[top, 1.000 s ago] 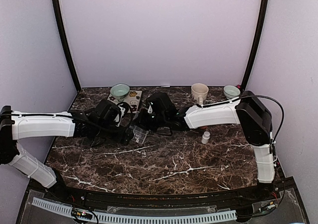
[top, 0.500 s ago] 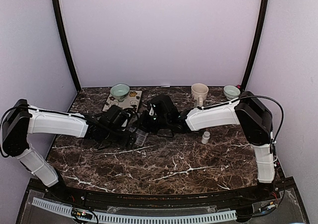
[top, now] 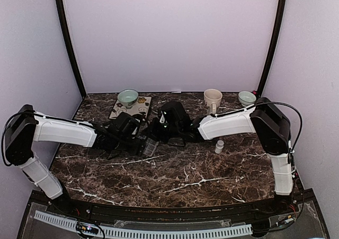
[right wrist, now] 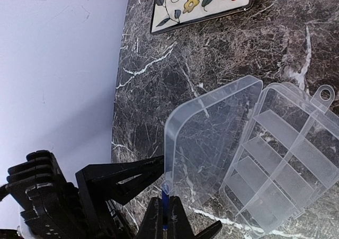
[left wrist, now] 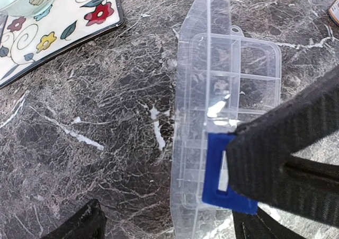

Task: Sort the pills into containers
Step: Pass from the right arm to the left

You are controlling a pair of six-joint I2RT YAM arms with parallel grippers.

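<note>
Right wrist view: the right gripper (right wrist: 164,207) pinches the blue catch (left wrist: 212,196) of the small clear plastic pill box (right wrist: 286,154) on the dark marble table (right wrist: 175,74), lid (right wrist: 206,133) lifted, and the wide-open left gripper (left wrist: 167,226) has moved closer, ready to help.

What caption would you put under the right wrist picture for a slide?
Right claw pinches the blue latch of the clear pill organizer, holding its lid open on the marble table.
</note>
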